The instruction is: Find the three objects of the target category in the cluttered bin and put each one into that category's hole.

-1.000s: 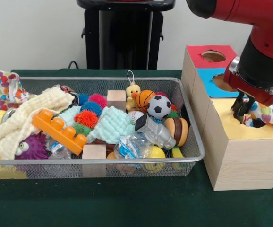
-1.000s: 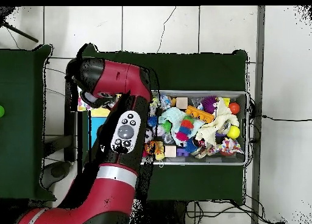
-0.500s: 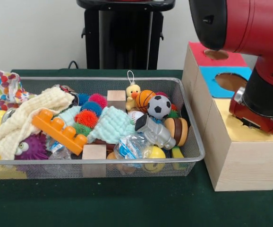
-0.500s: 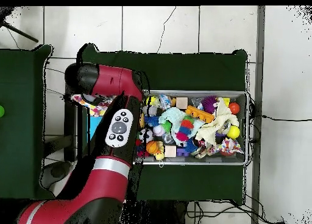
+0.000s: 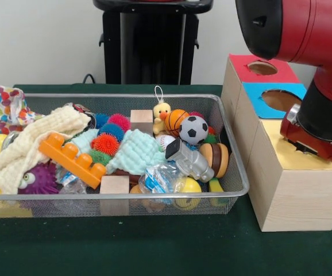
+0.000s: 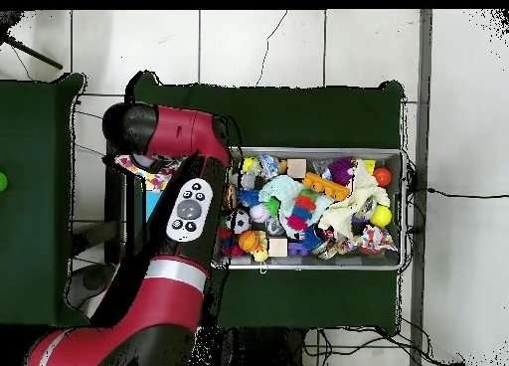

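My arm [image 5: 304, 34] came down from the upper right of the front view, and its red wrist end sat low over the yellow top of the pale wood-grain box [image 5: 295, 192], right where the hole [image 5: 300, 148] lay. The gripper [image 5: 315, 144] was hidden behind that wrist housing, so I could not tell whether it was parted or closed, nor whether it held anything. Only a dark sliver of the opening showed beneath the wrist. Farther back on the same row stood the blue-surrounded hole [image 5: 281, 99] and, beyond it, the red-surrounded hole [image 5: 262, 68], both uncovered.

The bin [image 5: 238, 172] stood to the left of the boxes on the green table [image 5: 154, 247], packed with toys. One polka-dot fabric piece [image 5: 10, 106] hung at the bin's far left corner, draped against the mesh wall. Just beside it the cream waffle cloth [image 5: 34, 141] sprawled across the left half, with an orange brick [image 5: 71, 158] lying on it. The mint-green cloth [image 5: 134, 150] lay near the middle, between a spiky orange ball [image 5: 105, 144] and a soccer ball [image 5: 193, 129]. A yellow duck [image 5: 162, 112] stood upright at the far wall.

From overhead, my arm [image 6: 169, 243] covered the boxes, and a strip of dotted fabric [image 6: 134, 164] showed at its left edge.
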Controlling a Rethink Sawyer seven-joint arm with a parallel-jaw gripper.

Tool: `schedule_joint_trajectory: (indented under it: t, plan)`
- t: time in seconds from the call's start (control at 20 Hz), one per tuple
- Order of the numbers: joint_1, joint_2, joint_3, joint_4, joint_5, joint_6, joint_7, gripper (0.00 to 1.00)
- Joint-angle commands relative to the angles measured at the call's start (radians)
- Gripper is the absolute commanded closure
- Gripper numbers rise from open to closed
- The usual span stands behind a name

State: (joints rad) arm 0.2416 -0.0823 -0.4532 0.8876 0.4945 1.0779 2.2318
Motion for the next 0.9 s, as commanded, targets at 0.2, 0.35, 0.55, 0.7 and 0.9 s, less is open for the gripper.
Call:
schedule_joint_trajectory:
  t: [0.2,0.35,0.55,0.7,0.9]
  plan:
    - [0.036,0.134,0.125,0.172,-0.005,-0.422,0.267,1.0]
    - [0.035,0.123,0.132,0.208,-0.002,-0.468,0.265,1.0]
    - [0.039,0.14,0.104,0.187,-0.005,-0.433,0.272,1.0]
    - [0.042,0.136,0.092,0.196,-0.003,-0.424,0.278,1.0]
    - [0.039,0.132,0.093,0.204,-0.005,-0.409,0.255,1.0]
